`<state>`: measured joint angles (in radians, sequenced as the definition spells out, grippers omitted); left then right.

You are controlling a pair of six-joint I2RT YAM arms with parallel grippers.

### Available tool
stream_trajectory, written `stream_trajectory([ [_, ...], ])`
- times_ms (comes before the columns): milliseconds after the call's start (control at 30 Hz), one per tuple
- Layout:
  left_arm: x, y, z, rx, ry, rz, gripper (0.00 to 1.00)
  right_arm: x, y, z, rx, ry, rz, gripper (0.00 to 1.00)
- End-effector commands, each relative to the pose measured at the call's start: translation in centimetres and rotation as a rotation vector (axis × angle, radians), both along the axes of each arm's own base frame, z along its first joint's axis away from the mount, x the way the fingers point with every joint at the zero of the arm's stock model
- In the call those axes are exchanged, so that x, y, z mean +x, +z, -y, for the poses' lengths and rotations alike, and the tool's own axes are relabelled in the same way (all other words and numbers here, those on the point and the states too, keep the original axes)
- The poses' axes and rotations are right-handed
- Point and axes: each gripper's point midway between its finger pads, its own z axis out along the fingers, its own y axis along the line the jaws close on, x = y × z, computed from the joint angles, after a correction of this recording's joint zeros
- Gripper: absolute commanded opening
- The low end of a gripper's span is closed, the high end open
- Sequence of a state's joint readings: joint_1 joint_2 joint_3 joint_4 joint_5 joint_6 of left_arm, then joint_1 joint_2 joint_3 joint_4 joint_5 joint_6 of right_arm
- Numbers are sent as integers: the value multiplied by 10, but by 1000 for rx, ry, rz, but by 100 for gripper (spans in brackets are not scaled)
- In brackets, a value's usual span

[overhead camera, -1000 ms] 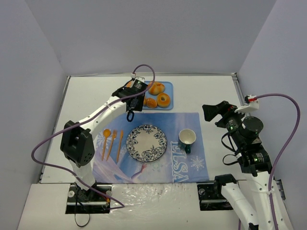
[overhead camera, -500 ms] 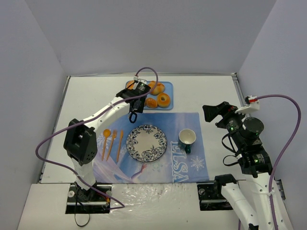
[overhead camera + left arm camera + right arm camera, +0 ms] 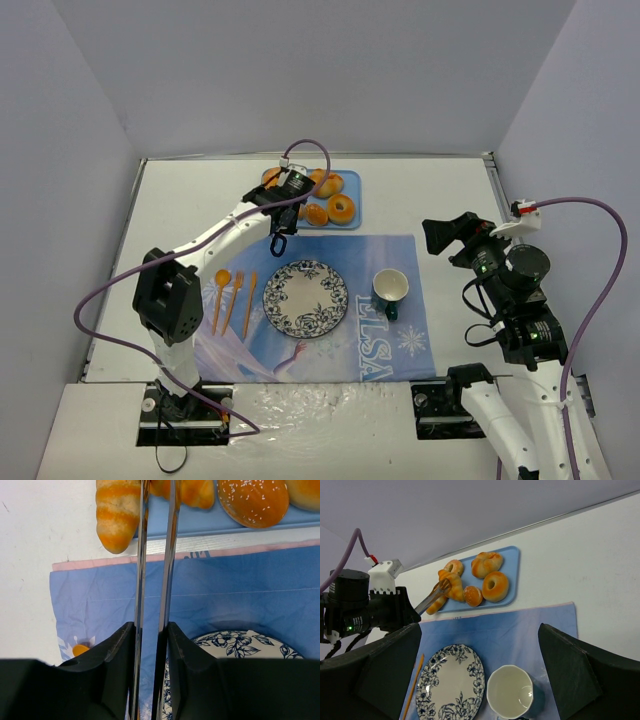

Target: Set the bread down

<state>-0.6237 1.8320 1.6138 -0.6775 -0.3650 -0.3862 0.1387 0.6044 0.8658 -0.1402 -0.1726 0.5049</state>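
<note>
Just left of the plate (image 3: 306, 298), orange cutlery (image 3: 233, 295) lies in a row on the blue mat (image 3: 330, 250) that also carries the plate. Beyond the plate, on its far side, a blue tray (image 3: 514, 570) sits on the white table (image 3: 440, 190), just past the mat's far edge. The left claw (image 3: 444, 586) reaches over the tray from the plate's side, its two long thin blades drawn close with only a slim gap between them. Their tips meet the bread (image 3: 455, 592), which lies in the tray's left part. A slimmer striped roll (image 3: 117, 512) is on one side of it and a seeded bun (image 3: 252, 495) on the other. Whether the blades actually pinch the bread cannot be told. Right of the plate, a cup (image 3: 390, 288) stands upright on the mat. Well to the right of the plate, off the mat, the right claw (image 3: 432, 234) hangs spread wide and holds nothing.
</note>
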Motion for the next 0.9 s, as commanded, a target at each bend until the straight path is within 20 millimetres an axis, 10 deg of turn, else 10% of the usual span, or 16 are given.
stream_trajectory([
  [0, 9, 72, 3, -57, 15, 169, 0, 5, 16, 3, 3, -18, 61, 100],
  [467, -7, 116, 5, -42, -32, 237, 0, 7, 12, 3, -1, -21, 49, 100],
  [867, -62, 130, 15, -72, -150, 195, 0, 13, 13, 5, -13, -32, 48, 100],
])
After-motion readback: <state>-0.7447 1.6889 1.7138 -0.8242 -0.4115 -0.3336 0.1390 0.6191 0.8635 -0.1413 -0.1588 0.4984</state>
